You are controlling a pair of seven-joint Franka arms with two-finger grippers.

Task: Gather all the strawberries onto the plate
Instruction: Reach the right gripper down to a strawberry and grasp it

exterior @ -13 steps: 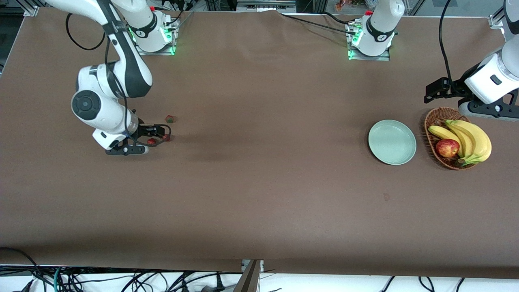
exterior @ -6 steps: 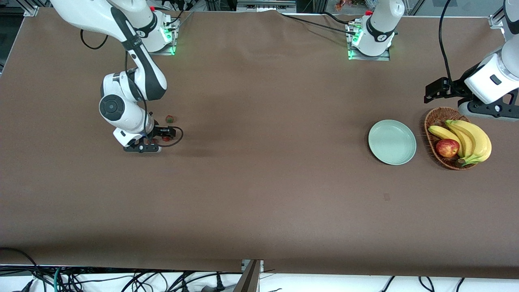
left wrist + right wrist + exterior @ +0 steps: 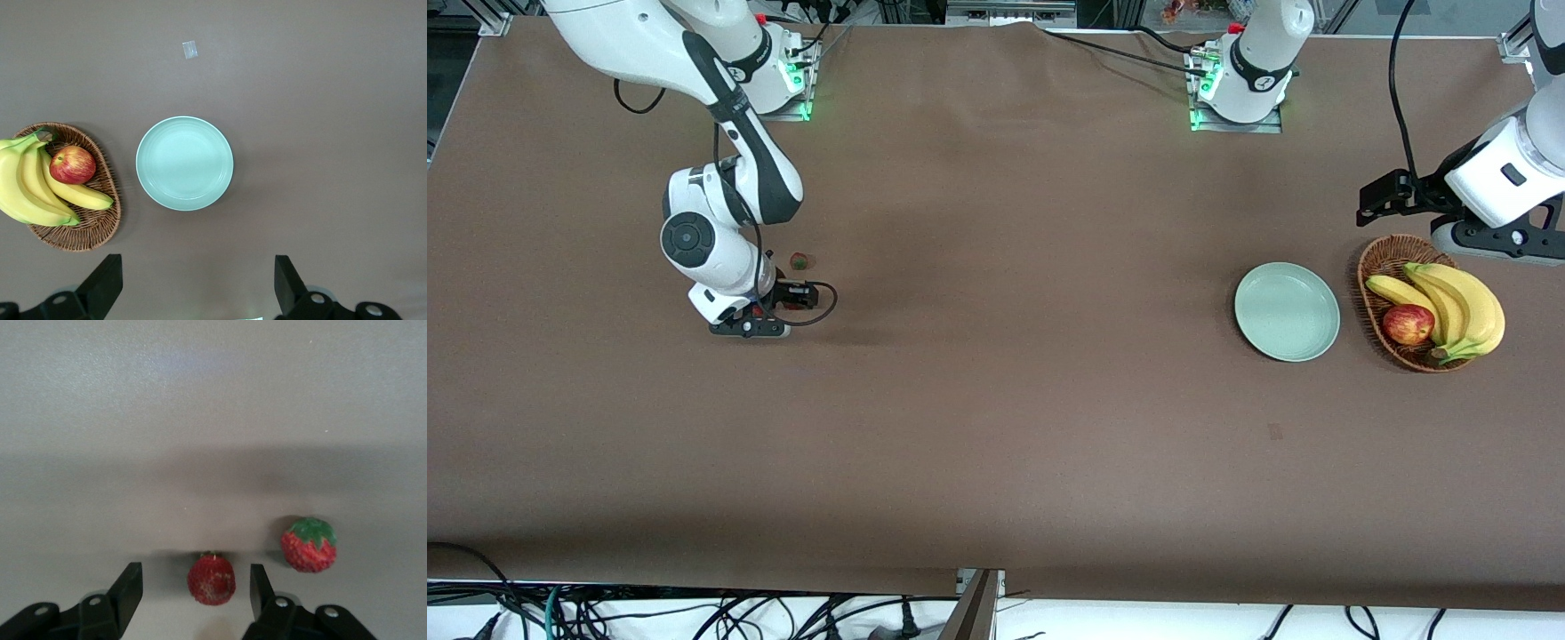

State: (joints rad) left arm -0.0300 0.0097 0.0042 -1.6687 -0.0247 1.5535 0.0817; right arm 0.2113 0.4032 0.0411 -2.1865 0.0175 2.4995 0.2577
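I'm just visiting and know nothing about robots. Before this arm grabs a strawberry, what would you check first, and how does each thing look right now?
1. Strawberry sits between the right gripper's fingers: ok.
2. Fingers closed on it: not ok, gaps show on both sides.
3. Neighbouring strawberry lies outside the fingers: ok.
4. Third strawberry lies apart, farther from the front camera: ok.
5. Plate has nothing on it: ok.
6. Left gripper waits open above the plate and basket: ok.
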